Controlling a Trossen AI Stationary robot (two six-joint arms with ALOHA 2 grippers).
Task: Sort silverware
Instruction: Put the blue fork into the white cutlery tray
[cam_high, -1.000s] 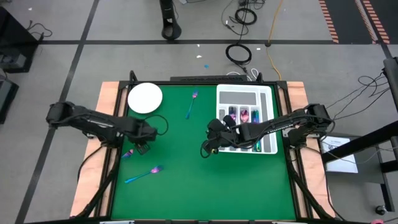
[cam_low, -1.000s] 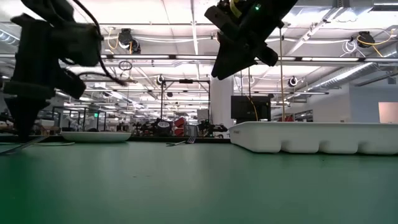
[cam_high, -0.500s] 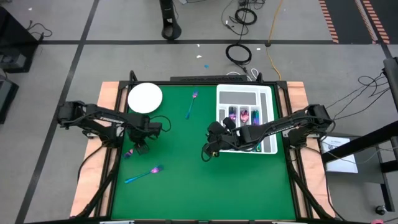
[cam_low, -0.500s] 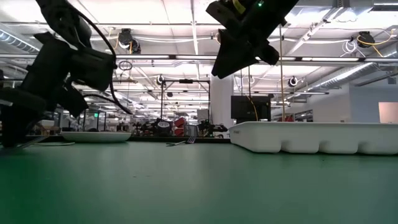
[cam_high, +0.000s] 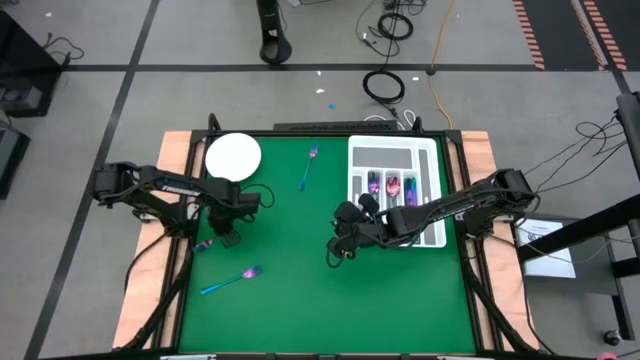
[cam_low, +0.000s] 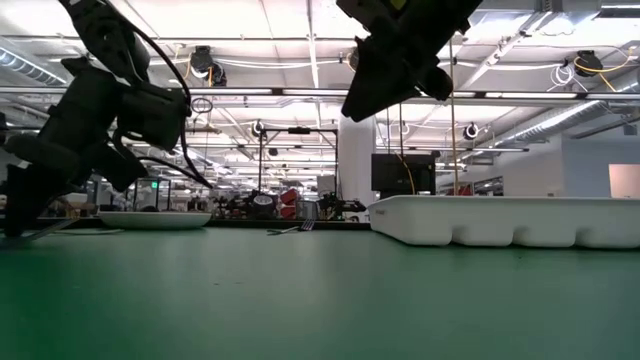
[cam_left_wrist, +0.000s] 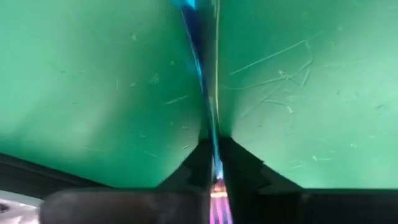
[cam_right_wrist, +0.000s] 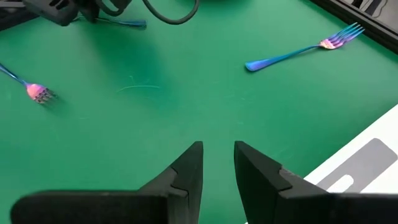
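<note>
My left gripper (cam_high: 222, 240) stands at the table's left, pointing steeply down, shut on a slim blue-and-pink piece of silverware (cam_left_wrist: 202, 74) that lies on the green mat. Its pink end (cam_high: 204, 245) shows beside the gripper. My right gripper (cam_high: 340, 251) hangs open above the mat's middle with nothing between its fingers (cam_right_wrist: 217, 163). One fork (cam_high: 308, 167) lies at the far middle of the mat. Another fork (cam_high: 230, 281) lies near the left front. Several pieces lie in the white tray (cam_high: 432, 160). My left gripper pinches the piece's slim shaft (cam_left_wrist: 211, 134) between its two fingers, partway along its length. The fingers come from above, steeply slanted. The blue end (cam_left_wrist: 189, 12) runs out ahead of them and the pink end (cam_left_wrist: 217, 202) back under the gripper. The piece lies on the mat.
A round white plate (cam_high: 233, 157) sits at the far left corner, close behind my left arm. The white tray stands along the right side, just behind my right arm. Open green mat lies between the two grippers and toward the near edge.
My left arm has shifted a little, and its gripper has tipped and sunk onto the piece of silverware. My right gripper has drifted a little toward the table's near edge, its fingers unchanged.
</note>
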